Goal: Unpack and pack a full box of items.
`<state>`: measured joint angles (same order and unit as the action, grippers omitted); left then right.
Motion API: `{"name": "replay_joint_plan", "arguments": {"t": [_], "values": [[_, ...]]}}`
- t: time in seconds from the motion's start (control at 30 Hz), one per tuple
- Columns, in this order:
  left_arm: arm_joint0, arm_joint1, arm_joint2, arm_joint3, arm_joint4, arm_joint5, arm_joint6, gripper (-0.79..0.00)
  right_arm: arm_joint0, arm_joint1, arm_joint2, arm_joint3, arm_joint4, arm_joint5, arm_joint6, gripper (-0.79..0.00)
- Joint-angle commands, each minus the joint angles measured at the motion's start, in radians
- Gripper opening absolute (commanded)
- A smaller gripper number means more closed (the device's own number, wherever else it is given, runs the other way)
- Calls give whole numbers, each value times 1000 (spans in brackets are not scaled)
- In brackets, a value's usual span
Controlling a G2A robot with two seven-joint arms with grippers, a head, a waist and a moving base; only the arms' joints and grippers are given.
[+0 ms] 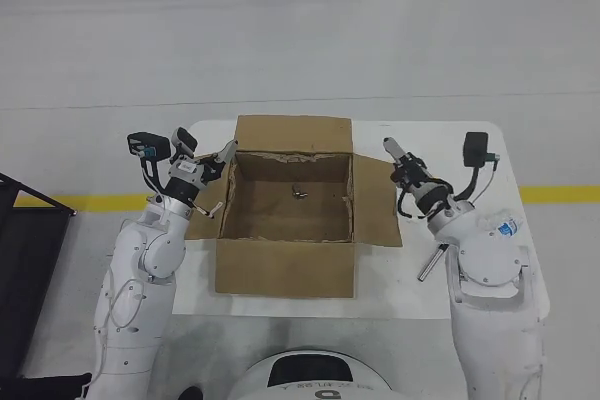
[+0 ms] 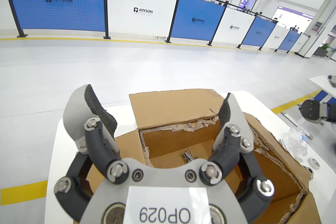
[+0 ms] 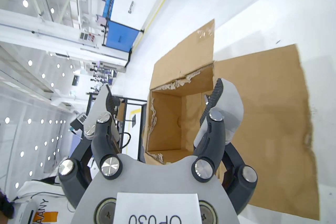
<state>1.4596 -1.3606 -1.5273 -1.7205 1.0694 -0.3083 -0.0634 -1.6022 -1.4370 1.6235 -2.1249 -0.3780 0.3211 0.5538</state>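
Box (image 1: 285,268) sat open between the claws, left gripper (image 2: 158,99) and right gripper (image 3: 162,91) both spread wide and empty; small metal part (image 2: 187,156) lay inside, below the left fingertips.

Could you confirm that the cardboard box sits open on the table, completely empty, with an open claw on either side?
Not quite: the box is not empty; the left wrist view shows a small metal part on its floor. It does sit open on the table, the left claw and right claw open on either side.
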Motion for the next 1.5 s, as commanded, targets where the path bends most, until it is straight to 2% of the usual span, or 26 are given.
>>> {"name": "replay_joint_plan", "arguments": {"t": [0.0,0.5,0.67,0.87,0.97,1.03,1.2,1.27,1.33,1.47], "values": [[0,0,0,0,0,0,0,0,-14,-1,29,-1,5,53,-61,0],[0,0,0,0,0,0,0,0,-19,2,48,23,12,94,-53,0],[0,0,0,0,0,0,0,0,-89,22,203,-12,34,62,60,0],[0,0,0,0,0,0,0,0,-190,44,422,18,59,18,187,0],[0,0,0,0,0,0,0,0,-226,56,478,44,34,-21,255,-55],[0,0,0,0,0,0,0,0,-244,66,479,62,-30,-55,309,-43],[0,0,0,0,0,0,0,0,-227,85,359,105,-301,-66,367,-188],[0,0,0,0,0,0,0,0,-206,89,307,126,-375,-57,376,-382],[0,0,0,0,0,0,0,0,-190,92,271,144,-435,-48,380,-425],[0,0,0,0,0,0,0,0,-160,97,211,178,-534,-24,400,-462]]}}
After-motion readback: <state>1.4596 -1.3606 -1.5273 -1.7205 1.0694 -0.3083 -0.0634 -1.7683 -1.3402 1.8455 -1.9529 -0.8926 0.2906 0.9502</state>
